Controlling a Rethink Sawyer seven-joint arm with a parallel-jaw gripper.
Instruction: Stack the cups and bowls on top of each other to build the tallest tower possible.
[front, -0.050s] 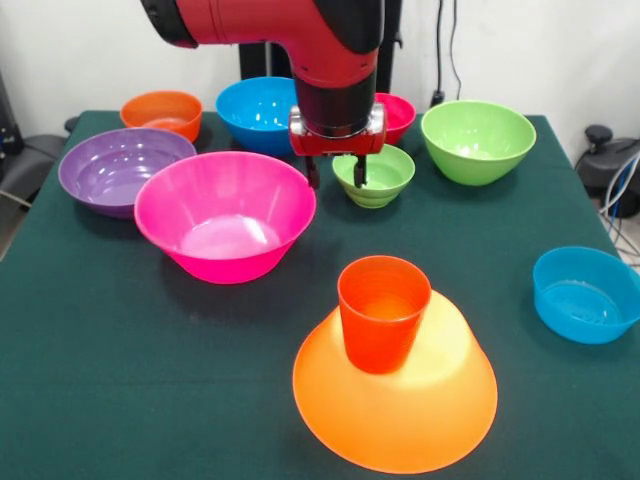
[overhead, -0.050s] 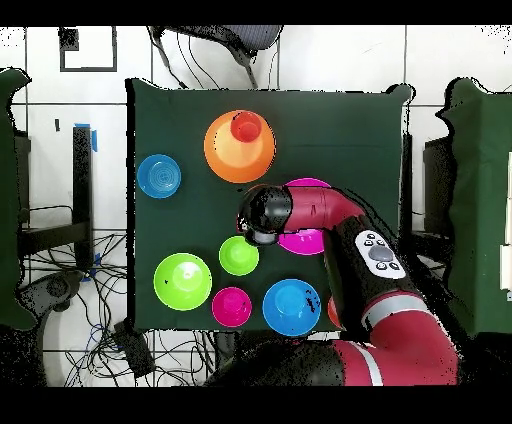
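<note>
The tower is a large orange bowl (front, -0.050s: 420, 410) (overhead, -0.050s: 222, 155) lying rim down near the front, with the orange-red cup (front, -0.050s: 382, 312) (overhead, -0.050s: 245, 127) standing upright on its base. My gripper (front, -0.050s: 335, 176) hangs open at the right rim of a big pink bowl. The fingers are in front of a small green bowl. The big pink bowl (front, -0.050s: 225, 215) (overhead, -0.050s: 305, 241) sits just left of the gripper. In the overhead view the arm covers the gripper and part of the pink bowl.
Rim up on the green cloth stand a purple bowl (front, -0.050s: 118, 168), small orange bowl (front, -0.050s: 163, 112), blue bowl (front, -0.050s: 255, 112) (overhead, -0.050s: 291, 306), small red-pink bowl (front, -0.050s: 398, 115) (overhead, -0.050s: 231, 306), large green bowl (front, -0.050s: 478, 140) (overhead, -0.050s: 182, 281) and small blue bowl (front, -0.050s: 585, 295) (overhead, -0.050s: 159, 175).
</note>
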